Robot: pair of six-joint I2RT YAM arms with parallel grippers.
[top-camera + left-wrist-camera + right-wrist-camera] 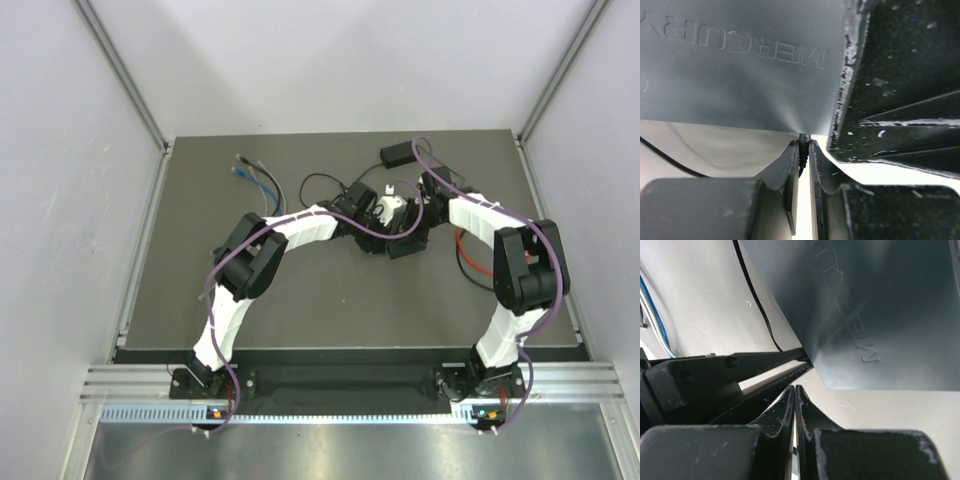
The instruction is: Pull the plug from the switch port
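Flat dark grey switch box (740, 85) fills the upper left of the left wrist view. Left gripper (804, 147) is pinched narrow on the thin black plug (803, 139) at the box's lower edge. Right gripper (795, 390) is fully closed and empty (tips beside the box corner, contact unclear). Step: grasp made, pull pending. Next I'd draw the plug straight out, box braced.

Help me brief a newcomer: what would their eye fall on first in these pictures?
The grey switch with raised MERCURY lettering, near the middle of the table, fills both wrist views. At its edge the left gripper pinches a thin black plug. The right gripper is shut close by the switch's corner.
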